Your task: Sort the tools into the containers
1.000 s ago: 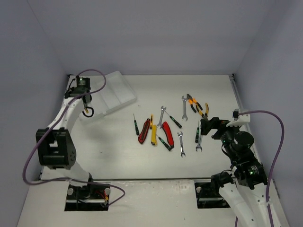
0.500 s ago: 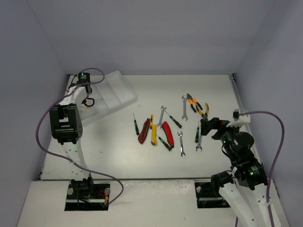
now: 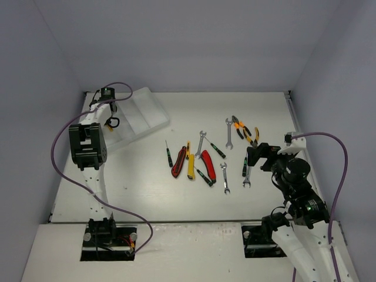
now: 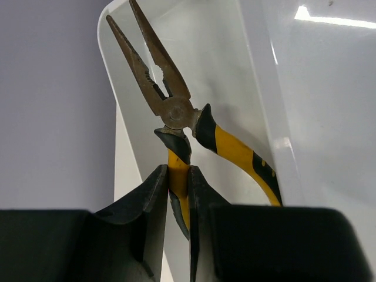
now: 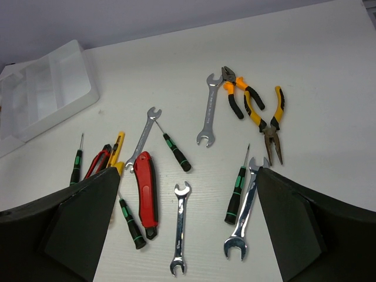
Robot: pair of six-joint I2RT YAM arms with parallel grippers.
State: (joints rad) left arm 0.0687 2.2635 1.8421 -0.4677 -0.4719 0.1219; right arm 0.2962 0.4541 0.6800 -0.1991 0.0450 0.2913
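My left gripper (image 4: 178, 176) is shut on one yellow-black handle of a pair of needle-nose pliers (image 4: 170, 106). The pliers hang over a compartment of the translucent white tray (image 4: 258, 88). From above, that gripper (image 3: 110, 120) sits over the tray's left part (image 3: 144, 111). My right gripper (image 5: 187, 171) is open and empty, hovering above the loose tools. Below it lie a red utility knife (image 5: 145, 197), a small silver wrench (image 5: 180, 229), a green-black screwdriver (image 5: 237, 191) and a second wrench (image 5: 242, 217). In the top view this gripper (image 3: 254, 158) stands right of the tool group.
More tools lie spread mid-table: two pliers (image 5: 252, 106), two more wrenches (image 5: 207, 111), a yellow knife (image 5: 116, 150), a red-black knife (image 5: 97, 164) and thin screwdrivers (image 5: 176, 151). Grey walls close in the table on three sides.
The left arm has swung farther back, carrying the pliers deeper over the tray's left side. The right gripper has stayed nearly still above the tools.
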